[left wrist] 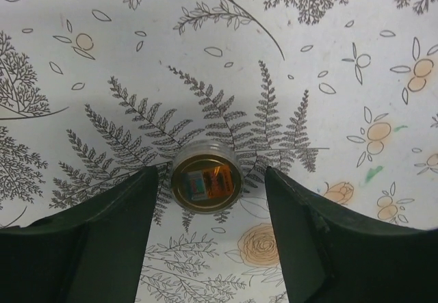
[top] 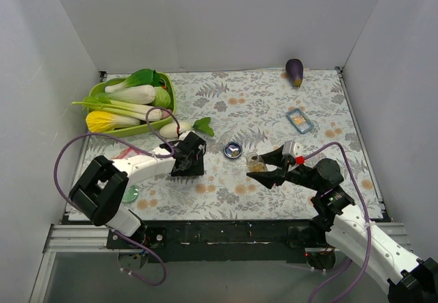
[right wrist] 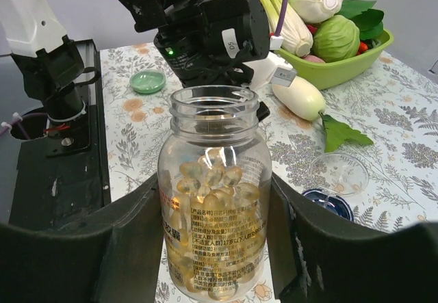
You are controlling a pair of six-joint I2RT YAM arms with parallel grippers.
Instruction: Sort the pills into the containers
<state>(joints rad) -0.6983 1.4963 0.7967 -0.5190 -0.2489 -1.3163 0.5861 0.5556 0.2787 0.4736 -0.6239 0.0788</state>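
A clear, uncapped pill bottle [right wrist: 214,207] full of yellow capsules stands upright between my right gripper's [right wrist: 215,187] fingers, which press its sides. In the top view the bottle [top: 256,161] and right gripper [top: 257,170] are mid-table. My left gripper [left wrist: 211,174] is open, pointing straight down over a small round gold-lined cap [left wrist: 205,180] with an orange and blue patch inside. In the top view the left gripper [top: 187,169] hides it. Containers: a round silver tin [top: 233,150], a blue tray [top: 299,120], a green dish [top: 131,193].
A big green basket [top: 168,104] of vegetables stands at the back left, with a white radish [top: 179,128] beside it. An eggplant [top: 295,72] lies at the back right. White walls enclose the flowered table. In the right wrist view the green dish [right wrist: 148,81] lies past the left arm.
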